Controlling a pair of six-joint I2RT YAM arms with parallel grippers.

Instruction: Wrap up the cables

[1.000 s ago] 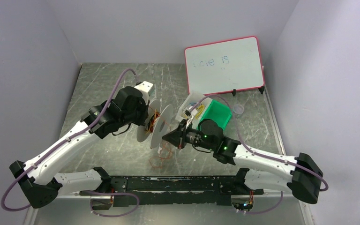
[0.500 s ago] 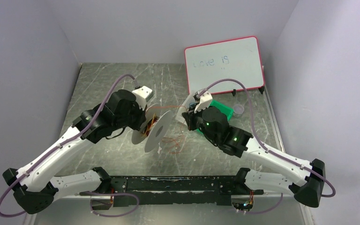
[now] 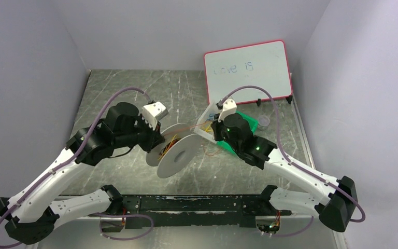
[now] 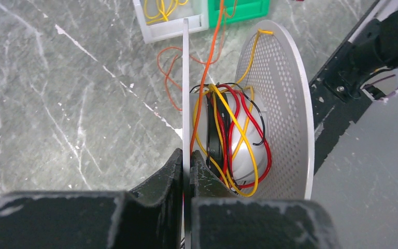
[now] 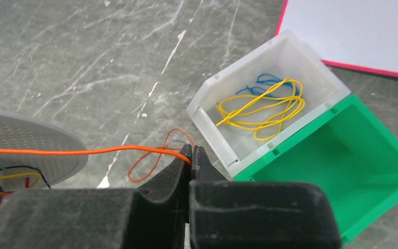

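My right gripper (image 5: 192, 154) pinches the cable (image 5: 83, 150) just right of the spool (image 4: 285, 119). The cable runs taut, straight left onto the spool's hub. My left gripper (image 4: 185, 163), at the spool itself, clamps one flange edge.

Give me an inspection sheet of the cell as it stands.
Surface: grey marbled table, scuffed.
Job's things: orange wire stretched from spool to right tool; slack loops on the table.
Clutter: white bin holding yellow and blue wires; green bin beside it.
Grippers: left tool shut on the spool's rim; right tool shut on the orange wire.
Cables: mauve hoses looping off both arms.
Surroundings: grey walls; whiteboard leaning at back right.
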